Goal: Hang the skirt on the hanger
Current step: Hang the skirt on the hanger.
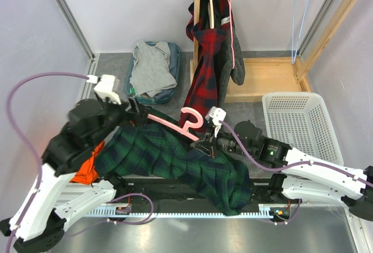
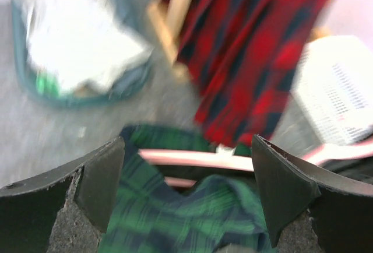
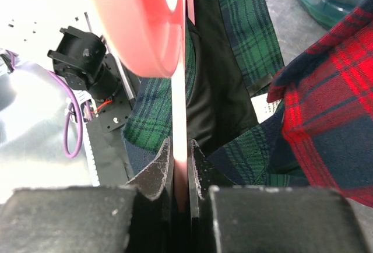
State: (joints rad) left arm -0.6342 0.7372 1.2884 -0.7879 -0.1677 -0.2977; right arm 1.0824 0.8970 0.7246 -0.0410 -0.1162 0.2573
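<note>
The skirt (image 1: 175, 160), green plaid, lies crumpled low in the middle of the overhead view, its far edge bunched under the pink hanger (image 1: 187, 120), whose hook points to the back. The right claw (image 3: 179, 148) is pinched narrow on the hanger's right arm, probably to steady it while the cloth is worked on. The left claw (image 2: 186, 148) stands wide, holding nothing, poised over the skirt's edge where the hanger's bar crosses; I judge it is placed to take that edge. Room is tight behind: a red plaid garment (image 1: 204, 78) hangs from the wooden rack (image 1: 262, 81) just beyond the hook. A white basket (image 1: 297, 125) sits to the right and a bin (image 1: 174, 60) of grey clothes (image 1: 151, 69) back left, both apart from the skirt
</note>
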